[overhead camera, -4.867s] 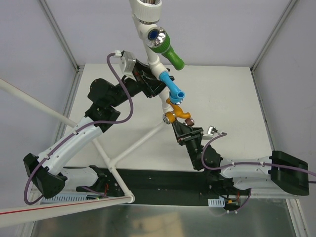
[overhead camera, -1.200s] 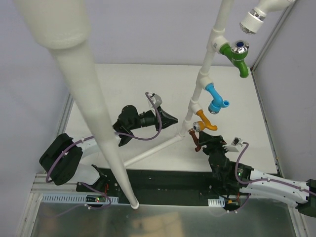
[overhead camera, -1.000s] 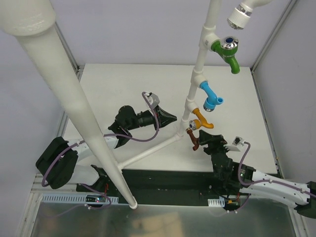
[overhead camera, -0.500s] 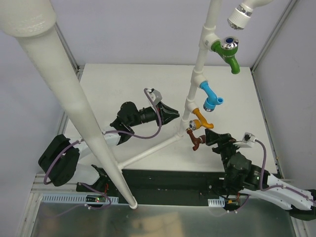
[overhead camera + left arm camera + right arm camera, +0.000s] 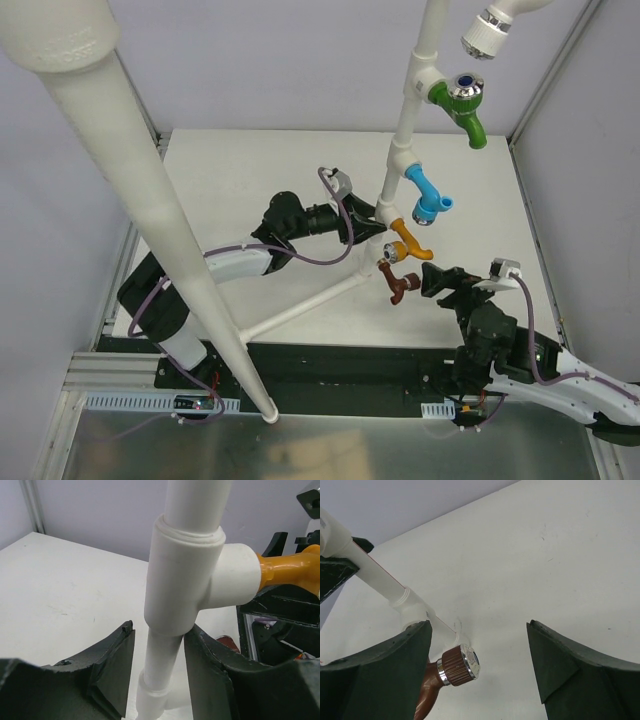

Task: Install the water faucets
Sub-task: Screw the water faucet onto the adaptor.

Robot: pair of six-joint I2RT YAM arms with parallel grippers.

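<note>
Both spread: left fingers [image 5: 112,672] straddle the white pipe [image 5: 182,580]; right fingers [image 5: 570,672] face the brown faucet [image 5: 456,667].

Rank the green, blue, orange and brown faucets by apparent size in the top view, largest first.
1. green faucet
2. blue faucet
3. orange faucet and brown faucet: about alike.
The higher ones sit nearer the camera, so real sizes may match.

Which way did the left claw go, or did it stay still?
Yes, it moved. The left gripper slid right to the white pipe; its fingers now sit either side of it, just below the orange faucet.
</note>
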